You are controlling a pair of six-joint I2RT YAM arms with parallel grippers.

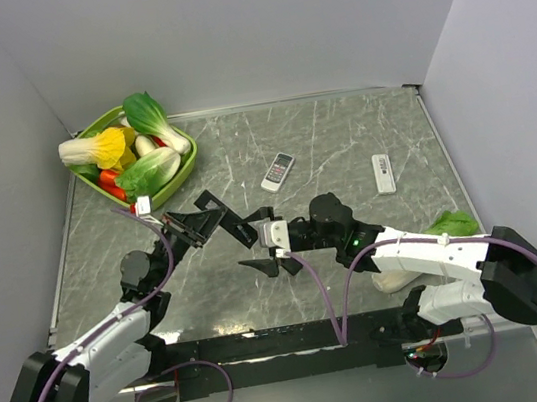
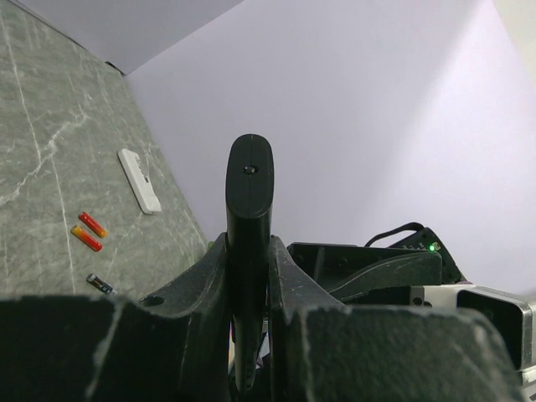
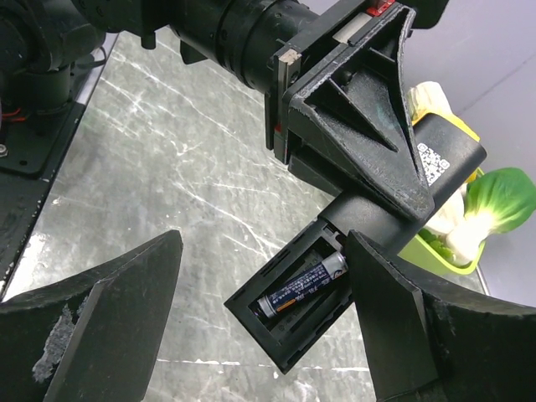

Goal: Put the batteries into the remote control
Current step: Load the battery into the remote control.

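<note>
My left gripper (image 2: 249, 244) is shut on a black remote control (image 2: 249, 188) and holds it above the table, as the top view (image 1: 213, 219) also shows. In the right wrist view the remote (image 3: 368, 219) has its back compartment open, and one dark battery (image 3: 303, 285) lies inside, slightly slanted. My right gripper (image 3: 264, 244) is open, its fingers on either side of the compartment, and it holds nothing; it also shows in the top view (image 1: 255, 241). Two orange-red batteries (image 2: 89, 231) and one dark battery (image 2: 99, 283) lie on the table.
A green basket (image 1: 184, 171) of toy vegetables stands at the far left. A white remote with buttons (image 1: 278, 170) and a flat white piece (image 1: 383, 173) lie on the far side of the table. A green leaf (image 1: 452, 224) lies beside my right arm.
</note>
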